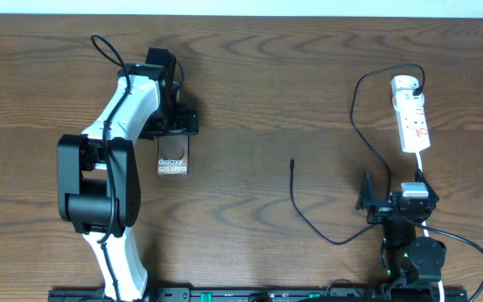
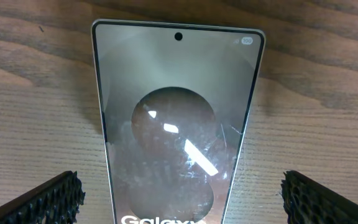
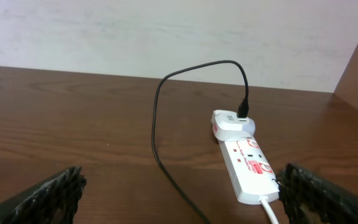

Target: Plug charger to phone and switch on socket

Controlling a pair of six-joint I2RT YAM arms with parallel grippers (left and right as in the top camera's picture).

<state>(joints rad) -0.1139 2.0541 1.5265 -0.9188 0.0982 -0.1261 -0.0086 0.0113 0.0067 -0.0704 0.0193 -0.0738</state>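
**Phone not plugged yet: both main steps open**

Progress
- Wooden surface (image 1: 258, 101) carries all the task's things, set far apart.
- Socket (image 1: 412, 117) lies at the right far side. The charger (image 1: 309, 222) runs into a white adapter (image 1: 406, 84) seated at the strip's far end, so that end looks connected. Whether a switch is on cannot be read from the pictures.
- Phone (image 1: 172, 159) lies flat, left of centre, lettering up. No cable reaches it.
- Connector tip (image 1: 293, 162) rests loose on the bare wood between phone and socket, well apart from both.
- Left fingers (image 2: 48, 199) spread wide, either side of the phone's near end, holding nothing; contact cannot be told.
- Right fingers (image 3: 48, 193) also spread wide and empty, near the socket's cord end, facing along it.
- Judgement: very early. Left to do are picking up the tip, seating it in the phone and pressing the switch.

Count
- Surface: one
- Arms: two
- Socket: one
- Phone: one
- Charger: one, with one free tip
- Red switches: too small to count
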